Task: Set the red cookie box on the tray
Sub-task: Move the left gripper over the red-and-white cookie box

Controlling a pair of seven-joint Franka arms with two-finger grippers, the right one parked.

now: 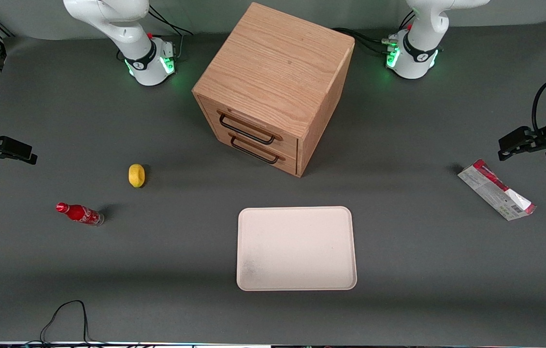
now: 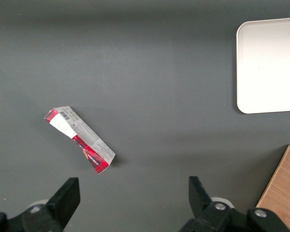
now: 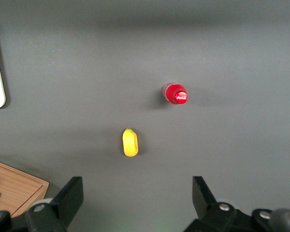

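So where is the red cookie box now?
The red cookie box lies flat on the table toward the working arm's end, apart from the tray, below the open end effector.

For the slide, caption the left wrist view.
Open pincer above the table near the flat red-and-white cookie box, cream-white tray apart.

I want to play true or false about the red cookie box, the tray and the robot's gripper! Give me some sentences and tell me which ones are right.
1. The red cookie box lies on the tray. False: it lies flat on the table, toward the working arm's end, apart from the tray.
2. The gripper has its jaws open and holds nothing. True.
3. The tray has nothing on it. True.
4. The wooden drawer cabinet stands nearer to the front camera than the tray. False: it stands farther from it.
5. The gripper touches the red cookie box. False: it hangs above the table, apart from the box.
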